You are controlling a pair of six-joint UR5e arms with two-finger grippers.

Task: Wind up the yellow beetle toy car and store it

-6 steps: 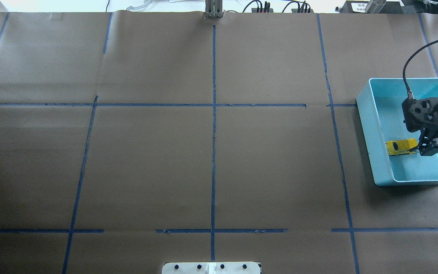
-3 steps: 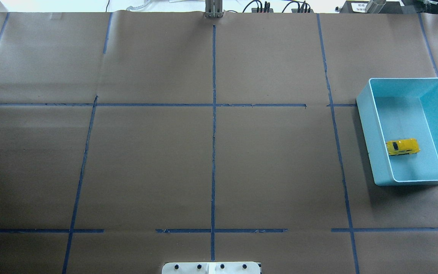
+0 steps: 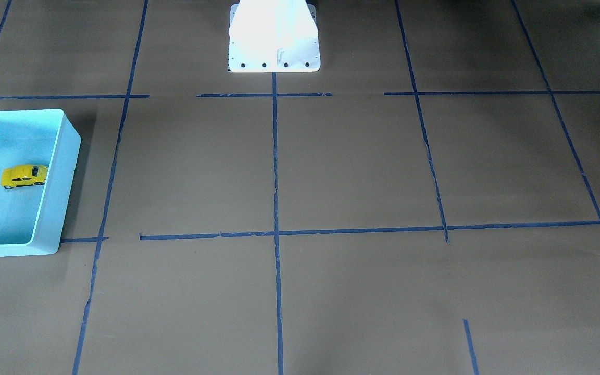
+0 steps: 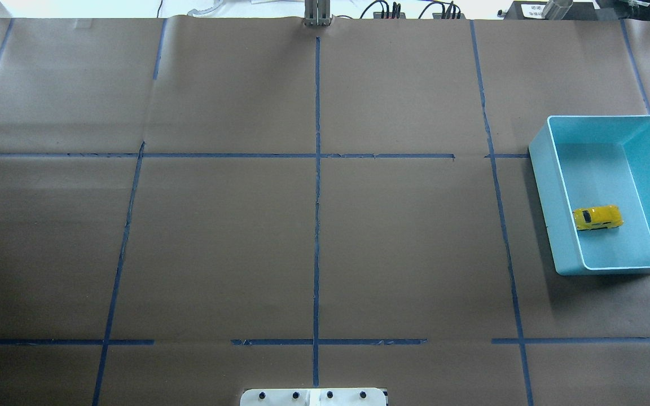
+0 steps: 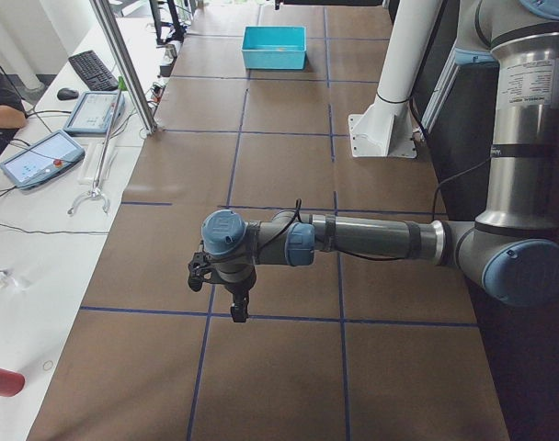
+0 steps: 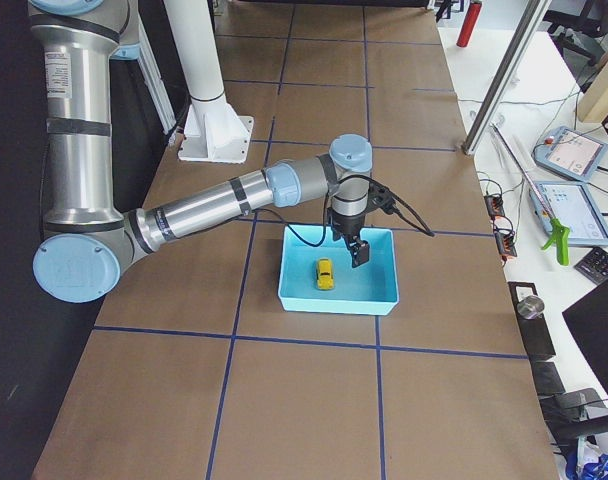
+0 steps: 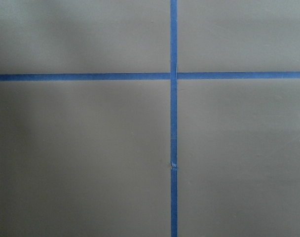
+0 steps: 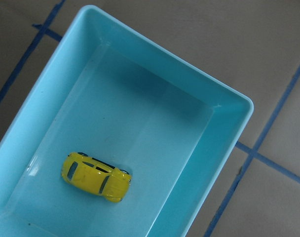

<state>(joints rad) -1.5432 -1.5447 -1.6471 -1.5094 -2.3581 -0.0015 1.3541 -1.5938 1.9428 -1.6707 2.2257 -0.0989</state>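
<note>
The table (image 4: 218,254) I worked at was covered in brown paper and squared off with blue tape lines (image 4: 317,225). Along one side ran a white bench (image 5: 40,230) with two tablets (image 5: 39,158) and a keyboard (image 5: 93,69). An aluminium post (image 5: 123,64) rose at the edge. Beyond stood something red (image 6: 470,22), perhaps an extinguisher.

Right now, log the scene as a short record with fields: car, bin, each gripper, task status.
car: yellow beetle toy car, on its wheels on the bin floor, close to the wall nearest the table's centre
bin: light blue bin, open-topped, holds only the car
right arm: right gripper hangs above the bin, apart from the car; open or shut cannot be told
left arm: left gripper over the bare table, far from the bin; open or shut cannot be told
status: car stored
</note>
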